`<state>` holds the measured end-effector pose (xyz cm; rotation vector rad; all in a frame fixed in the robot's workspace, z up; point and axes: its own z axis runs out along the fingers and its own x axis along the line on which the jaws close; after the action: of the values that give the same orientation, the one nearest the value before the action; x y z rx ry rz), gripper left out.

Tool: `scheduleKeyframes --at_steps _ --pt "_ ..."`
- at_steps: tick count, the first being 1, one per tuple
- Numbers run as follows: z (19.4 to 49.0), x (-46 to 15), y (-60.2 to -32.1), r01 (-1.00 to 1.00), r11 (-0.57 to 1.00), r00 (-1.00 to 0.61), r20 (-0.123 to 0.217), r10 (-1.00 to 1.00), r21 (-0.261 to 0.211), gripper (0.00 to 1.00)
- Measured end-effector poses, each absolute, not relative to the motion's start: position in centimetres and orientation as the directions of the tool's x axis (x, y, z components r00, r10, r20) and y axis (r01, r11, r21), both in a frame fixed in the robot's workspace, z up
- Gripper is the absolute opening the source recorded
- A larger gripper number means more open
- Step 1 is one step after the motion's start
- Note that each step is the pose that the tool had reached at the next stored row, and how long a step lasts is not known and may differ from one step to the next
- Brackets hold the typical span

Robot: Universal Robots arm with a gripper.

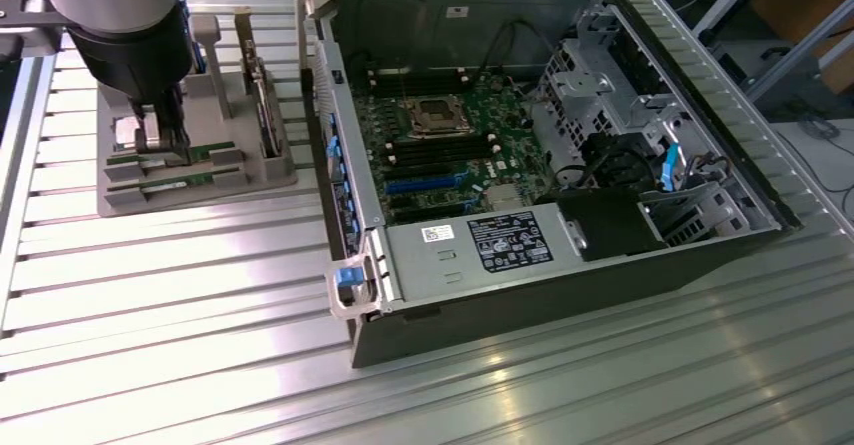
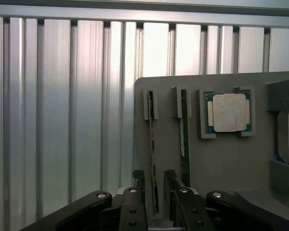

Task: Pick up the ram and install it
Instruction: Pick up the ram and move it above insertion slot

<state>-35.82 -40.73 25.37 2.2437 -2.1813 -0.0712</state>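
Two rams stand on edge in slots of a grey holder (image 2: 221, 159). In the wrist view the first ram (image 2: 152, 139) is a thin green stick running between my fingers, and the second ram (image 2: 184, 139) stands parallel beside it, just outside one finger (image 2: 170, 185). My gripper (image 2: 154, 180) is open and is above the first ram, with a small gap on each side. In the exterior view my gripper (image 1: 160, 147) is low over the holder (image 1: 200, 190) at the exterior view's left, its fingertips still above the slots.
A square silver processor (image 2: 228, 112) lies in a pocket of the holder beyond the rams. An upright expansion card (image 1: 267, 105) stands on the holder. The open computer case (image 1: 400, 285) lies to the exterior view's right, its motherboard memory slots (image 1: 434, 152) exposed. The table is ribbed aluminium.
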Motion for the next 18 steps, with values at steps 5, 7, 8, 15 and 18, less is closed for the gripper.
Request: scheduleKeyframes --at_steps 5,7,8,15,18 --pt "24.8 -35.9 -40.8 -0.999 -0.032 0.031 -0.025 -0.999 0.04 0.3" --pt "24.5 -35.9 -40.9 -0.999 -0.034 0.033 -0.025 -0.999 0.04 0.3" --pt "24.3 -35.9 -40.9 -0.999 -0.035 0.034 -0.024 -0.999 0.04 0.3" --pt "23.6 -35.9 -41.1 -0.998 -0.04 0.039 -0.025 -0.999 0.04 0.3" --pt "23.3 -35.9 -41.1 -0.998 -0.056 0.055 -0.025 -0.998 0.04 0.3"
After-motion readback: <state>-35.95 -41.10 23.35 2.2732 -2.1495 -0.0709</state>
